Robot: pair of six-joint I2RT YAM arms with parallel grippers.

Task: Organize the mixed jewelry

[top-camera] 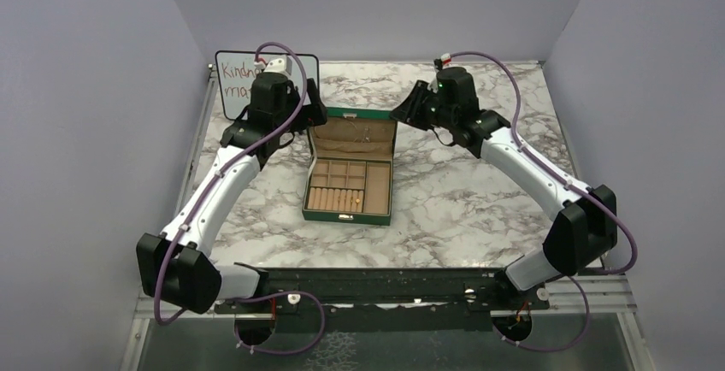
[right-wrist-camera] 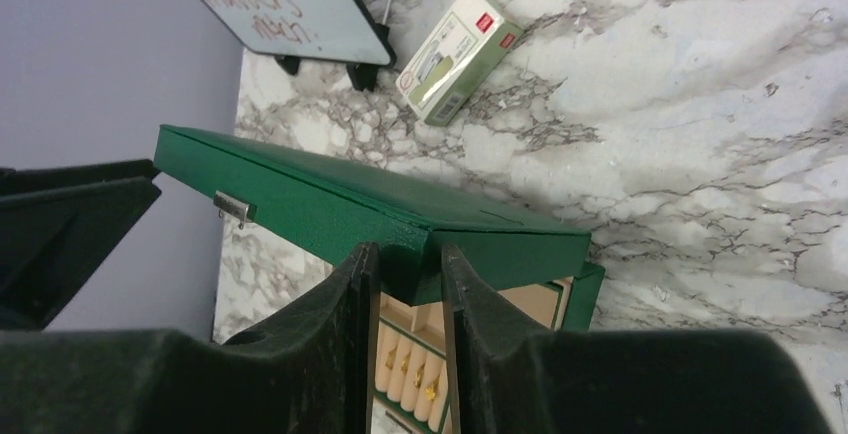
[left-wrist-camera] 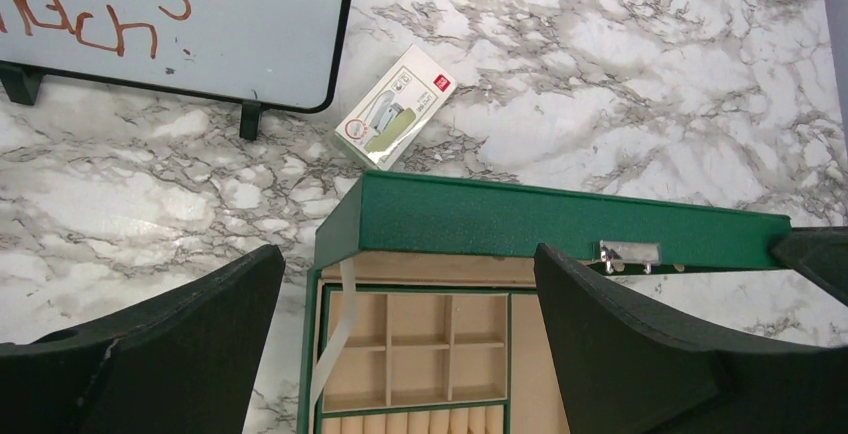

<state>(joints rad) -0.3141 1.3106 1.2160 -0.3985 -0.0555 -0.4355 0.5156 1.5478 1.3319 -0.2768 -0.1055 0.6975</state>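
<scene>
The green box [top-camera: 346, 218] stands open mid-bench, its lid [right-wrist-camera: 330, 204] raised toward the far edge. The right gripper [right-wrist-camera: 403, 252] straddles the lid's right corner. Its fingers are narrow on either side, but I cannot tell whether they press it. The left gripper [left-wrist-camera: 408, 254] hangs spread wide, released, over the lid's left end. Small gold pieces of jewelry [right-wrist-camera: 432, 388] sit in the ribbed slots by the box's near edge. A white-and-green carton [left-wrist-camera: 395, 109] lies behind the lid, near the whiteboard [left-wrist-camera: 170, 24] at the far-left corner.
</scene>
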